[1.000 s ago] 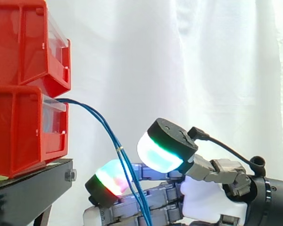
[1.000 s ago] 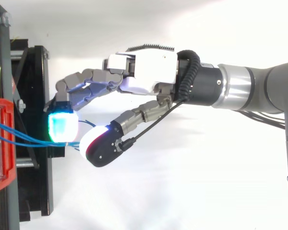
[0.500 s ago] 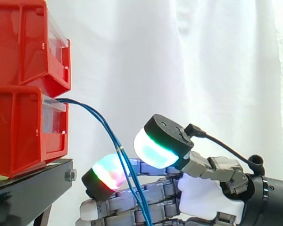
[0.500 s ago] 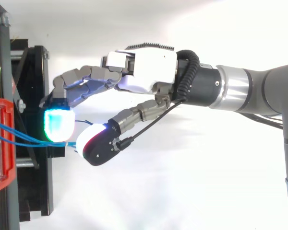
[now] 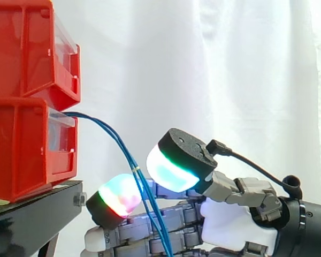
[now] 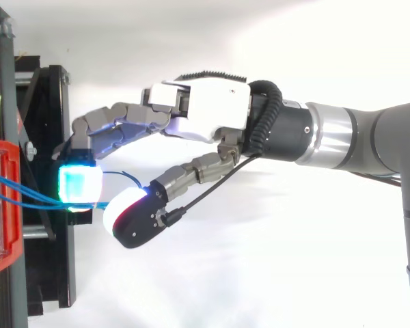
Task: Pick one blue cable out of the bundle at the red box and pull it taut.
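**Hand poised around slack blue cables, not yet closed on them**

In the top view the arm (image 6: 369, 137) enters from the right edge and reaches left across the middle of the frame. The hand (image 6: 205, 113) is held out toward the black stand (image 6: 51, 123) at the left. Its fingers (image 6: 109, 130) are stretched forward with a gentle bend, ending in a cyan-glowing pad just over the stand's edge. The thumb (image 6: 133, 215) angles in from below, its white-and-red pad facing that cyan one. A narrow gap separates the two pads, so the hand is spread rather than pinching.

In the side view the hand (image 5: 230, 225) sits in the lower right. The thumb pad (image 5: 168, 168) is raised above and to the right of a lower fingertip (image 5: 117, 195) that glows red and green. More fingers lie level beneath them, along the bottom edge.

The blue cables (image 5: 115, 139) leave the front of the lower red box (image 5: 21, 144) at the left of the frame, under a second red bin (image 5: 27, 48). They arch to the right and fall steeply through the gap between the two glowing pads. From there they cross in front of the lower fingers and leave the frame at the bottom. They run close together as a thin bundle, with a small pale band (image 5: 135, 170) around them just above the pads. Their curve is loose, not taut. In the top view they cross the red box (image 6: 3, 205) and run right to the gap between the pads. A white curtain (image 5: 203, 64) hangs behind.
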